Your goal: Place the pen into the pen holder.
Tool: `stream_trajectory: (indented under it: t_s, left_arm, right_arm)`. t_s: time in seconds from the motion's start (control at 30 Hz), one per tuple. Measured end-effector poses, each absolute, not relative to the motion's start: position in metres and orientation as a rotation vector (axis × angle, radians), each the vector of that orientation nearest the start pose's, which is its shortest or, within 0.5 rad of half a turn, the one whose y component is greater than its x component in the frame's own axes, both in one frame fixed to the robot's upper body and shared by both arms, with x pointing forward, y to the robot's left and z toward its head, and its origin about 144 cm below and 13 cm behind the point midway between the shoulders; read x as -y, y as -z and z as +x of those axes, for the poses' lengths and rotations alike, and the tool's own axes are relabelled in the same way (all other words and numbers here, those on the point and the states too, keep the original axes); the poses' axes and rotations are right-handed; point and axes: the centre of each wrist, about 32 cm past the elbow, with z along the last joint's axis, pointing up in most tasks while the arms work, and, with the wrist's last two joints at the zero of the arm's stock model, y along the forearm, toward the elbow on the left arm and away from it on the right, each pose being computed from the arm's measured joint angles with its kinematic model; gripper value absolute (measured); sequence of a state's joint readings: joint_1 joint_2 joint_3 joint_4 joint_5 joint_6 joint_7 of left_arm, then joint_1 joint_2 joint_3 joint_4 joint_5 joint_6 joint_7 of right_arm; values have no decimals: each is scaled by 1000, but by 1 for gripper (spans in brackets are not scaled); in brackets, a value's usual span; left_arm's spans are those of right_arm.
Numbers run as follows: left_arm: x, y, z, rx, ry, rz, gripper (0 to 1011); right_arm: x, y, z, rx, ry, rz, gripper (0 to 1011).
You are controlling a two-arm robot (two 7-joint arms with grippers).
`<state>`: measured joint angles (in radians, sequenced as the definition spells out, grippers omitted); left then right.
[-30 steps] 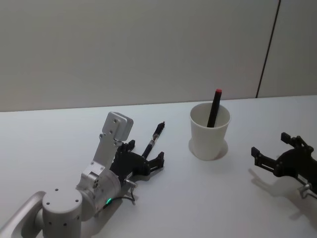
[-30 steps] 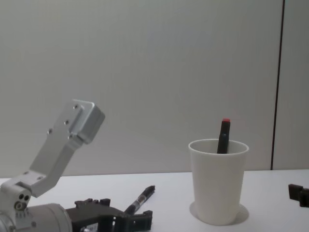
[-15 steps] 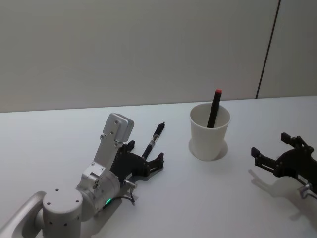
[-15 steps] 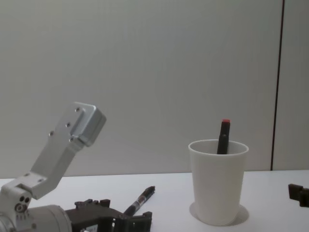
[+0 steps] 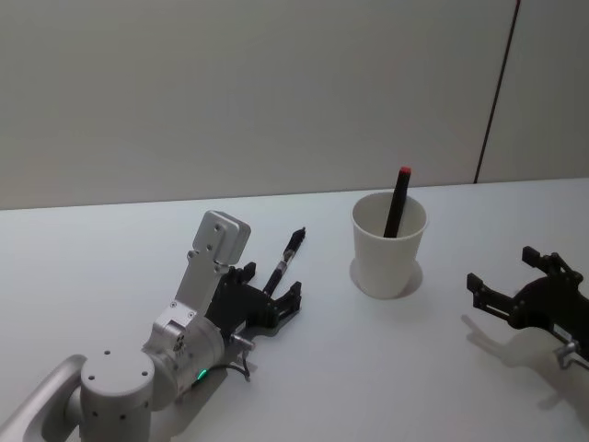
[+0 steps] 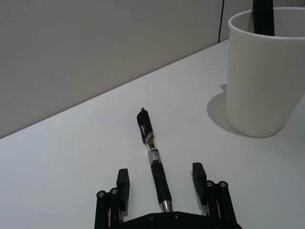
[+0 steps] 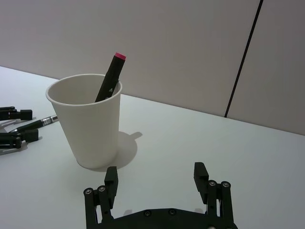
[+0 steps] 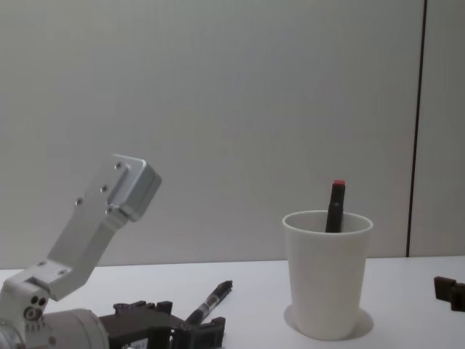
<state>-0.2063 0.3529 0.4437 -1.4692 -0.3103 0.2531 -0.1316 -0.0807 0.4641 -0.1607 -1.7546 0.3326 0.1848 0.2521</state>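
A black pen lies flat on the white table, left of the pen holder, a white paper cup. A black marker with a red cap stands in the cup. My left gripper is low at the table and open. In the left wrist view the pen has its near end between the fingers, with gaps on both sides, and the cup stands beyond. My right gripper rests open to the right of the cup, apart from it.
The white table runs back to a plain grey wall with a dark vertical seam. In the right wrist view the cup stands ahead of the right gripper, with the pen farther off.
The left arm has shifted very slightly, its fingers still open around the pen's near end. Pen, cup and right gripper have not moved.
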Motion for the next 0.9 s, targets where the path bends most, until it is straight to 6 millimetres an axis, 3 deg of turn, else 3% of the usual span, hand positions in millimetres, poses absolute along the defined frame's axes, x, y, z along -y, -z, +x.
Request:
stream_trajectory:
  t_s: [0.9]
  left_arm:
    - [-211,-1146,492,-120,-1065,321,652]
  right_arm:
    - [289,-1176,431,-49,1101,-207,1001]
